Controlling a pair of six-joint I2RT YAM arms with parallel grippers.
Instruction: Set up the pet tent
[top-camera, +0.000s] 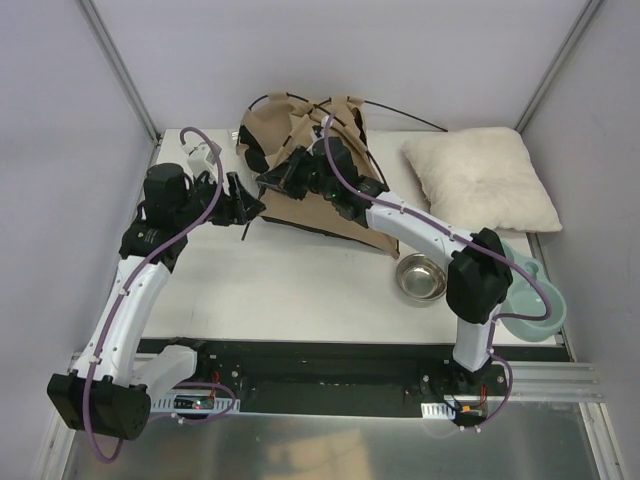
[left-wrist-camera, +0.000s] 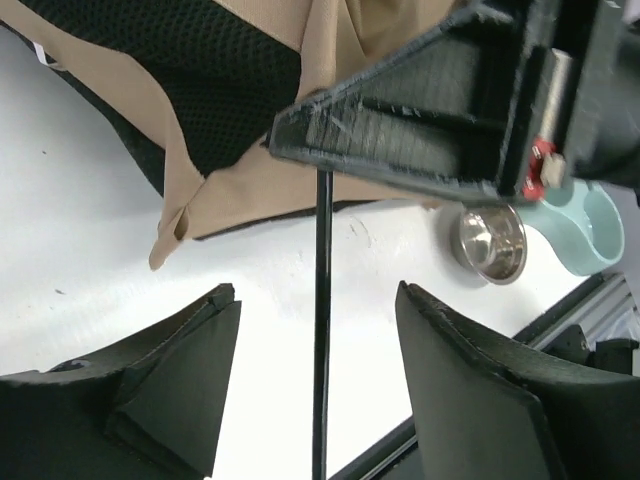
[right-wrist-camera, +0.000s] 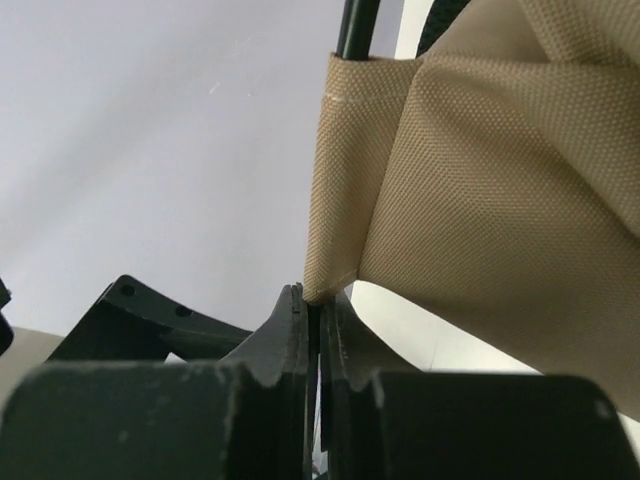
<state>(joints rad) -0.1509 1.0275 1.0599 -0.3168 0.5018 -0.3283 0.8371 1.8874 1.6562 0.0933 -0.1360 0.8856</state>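
The pet tent (top-camera: 320, 205) lies collapsed at the back middle of the table, tan fabric with black mesh (left-wrist-camera: 220, 90) and thin black poles arching over it. My right gripper (top-camera: 278, 180) is at the tent's left side, shut on a black pole at the end of a tan fabric sleeve (right-wrist-camera: 345, 190); the pole (right-wrist-camera: 357, 25) comes out of the sleeve's top. My left gripper (top-camera: 247, 206) is open just left of it. The free end of the pole (left-wrist-camera: 322, 340) runs between its fingers (left-wrist-camera: 200, 350) without touching them. The right gripper's finger (left-wrist-camera: 420, 110) shows just above.
A fluffy off-white pillow (top-camera: 480, 180) lies at the back right. A steel bowl (top-camera: 420, 278) and a teal bowl (top-camera: 535, 300) stand front right beside the right arm. A small white object (top-camera: 200, 150) sits at the back left. Walls enclose the table.
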